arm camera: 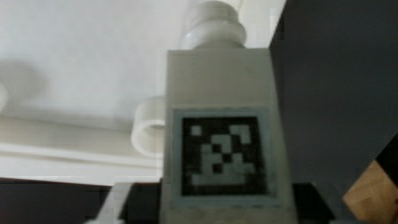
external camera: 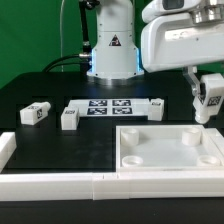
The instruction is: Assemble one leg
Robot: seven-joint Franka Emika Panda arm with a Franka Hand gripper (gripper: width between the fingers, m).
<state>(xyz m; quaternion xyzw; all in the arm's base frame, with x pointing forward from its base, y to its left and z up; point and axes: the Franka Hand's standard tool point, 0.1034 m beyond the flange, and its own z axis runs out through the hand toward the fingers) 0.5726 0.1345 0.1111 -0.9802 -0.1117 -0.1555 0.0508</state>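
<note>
My gripper (external camera: 206, 88) is shut on a leg (external camera: 209, 98), a small white block with a black-and-white tag. It holds the leg upright in the air, over the far right corner of the large white square panel (external camera: 150, 152). In the wrist view the leg (arm camera: 217, 110) fills the middle, tag facing the camera and its round peg end (arm camera: 214, 22) pointing away from the gripper (arm camera: 217, 207). The white panel (arm camera: 71, 90) lies behind it. A round corner socket (external camera: 195, 137) sits just below the held leg.
Three look-alike legs lie on the black table: one at the exterior view's left (external camera: 33, 113), one beside it (external camera: 69, 119), one further right (external camera: 159, 107). The marker board (external camera: 108, 106) lies between them. A white rail (external camera: 60, 184) runs along the front edge. The robot base (external camera: 112, 50) stands behind.
</note>
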